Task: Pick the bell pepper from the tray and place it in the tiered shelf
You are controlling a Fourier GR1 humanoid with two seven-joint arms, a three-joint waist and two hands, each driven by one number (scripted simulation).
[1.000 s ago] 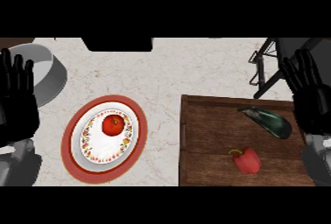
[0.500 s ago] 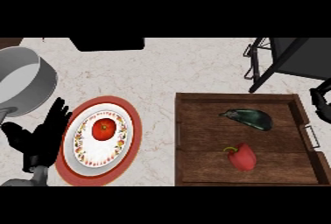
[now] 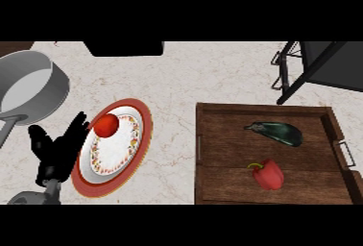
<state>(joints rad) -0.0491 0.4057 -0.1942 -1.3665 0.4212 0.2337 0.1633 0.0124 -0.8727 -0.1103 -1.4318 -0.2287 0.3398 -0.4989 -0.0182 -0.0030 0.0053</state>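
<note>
1. Fingers of the left hand (image 3: 58, 149) are spreading straight at eight o'clock, holding nothing, overlapping the plate (image 3: 117, 144) rim beside the tomato (image 3: 105, 126).
2. Bell pepper (image 3: 269, 175) is lying in the tray (image 3: 212, 158) at four o'clock, just below the eggplant (image 3: 276, 132), not touching it.
3. Reaching should probably be coming from the tray's near side, fingers closing around the pepper's body while clearing the eggplant.
4. Right hand is showing nowhere.
5. Tiered shelf (image 3: 315, 67) at two o'clock is being cut off; its levels cannot be made out.
</note>
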